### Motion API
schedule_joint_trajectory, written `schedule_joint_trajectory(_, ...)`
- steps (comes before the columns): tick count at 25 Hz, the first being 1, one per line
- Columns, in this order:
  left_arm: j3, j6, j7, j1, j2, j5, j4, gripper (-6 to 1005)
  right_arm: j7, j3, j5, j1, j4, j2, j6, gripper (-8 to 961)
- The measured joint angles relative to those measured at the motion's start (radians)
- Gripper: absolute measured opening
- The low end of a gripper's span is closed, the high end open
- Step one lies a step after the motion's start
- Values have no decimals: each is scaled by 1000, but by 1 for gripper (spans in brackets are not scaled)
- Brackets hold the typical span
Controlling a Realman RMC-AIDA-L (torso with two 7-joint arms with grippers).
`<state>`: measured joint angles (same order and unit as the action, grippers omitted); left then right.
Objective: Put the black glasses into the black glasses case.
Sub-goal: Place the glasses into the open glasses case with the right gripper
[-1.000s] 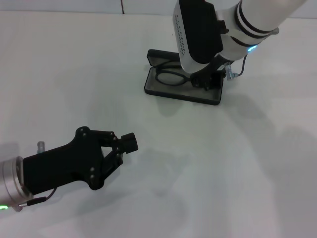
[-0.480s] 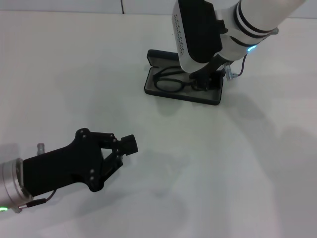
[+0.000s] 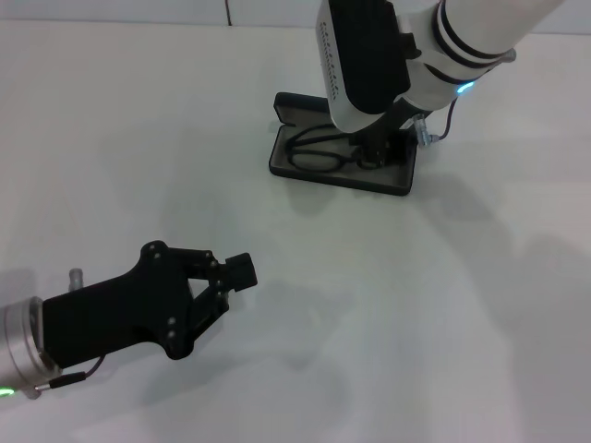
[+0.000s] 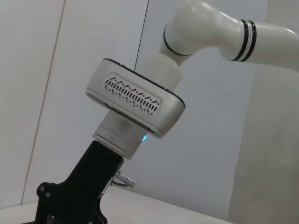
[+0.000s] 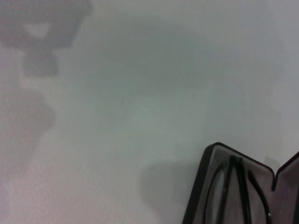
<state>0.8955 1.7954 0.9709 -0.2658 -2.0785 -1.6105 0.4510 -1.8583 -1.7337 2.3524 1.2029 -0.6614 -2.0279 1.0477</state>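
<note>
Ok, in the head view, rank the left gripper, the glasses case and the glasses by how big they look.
1. Left gripper, though it sits nearest the camera, which inflates it.
2. Black glasses case, open, partly hidden by the right arm.
3. Black glasses, lying inside the case.

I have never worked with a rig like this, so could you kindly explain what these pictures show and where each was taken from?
This is a two-armed robot at a white table. The wide picture comes from a camera on its head, looking down. The other two come from cameras on its wrists. At the far side lies the open black glasses case, and the black glasses sit inside it. The right gripper reaches down into the case at the glasses; whether it is gripping them is hidden. The left gripper hangs idle over the near table, holding nothing. The left wrist picture looks across at the right arm; the right wrist picture shows the case's corner.
</note>
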Motion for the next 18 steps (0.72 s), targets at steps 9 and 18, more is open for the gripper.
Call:
schedule_joint_trajectory(9,2,2,0,2,0,0,0,56,0,-6,13,-8,1,0,-22,97)
schedule_joint_trajectory(18,1,4,0,2,0,0,0,56,-3,-3,23,-13,-4,0,-30,97)
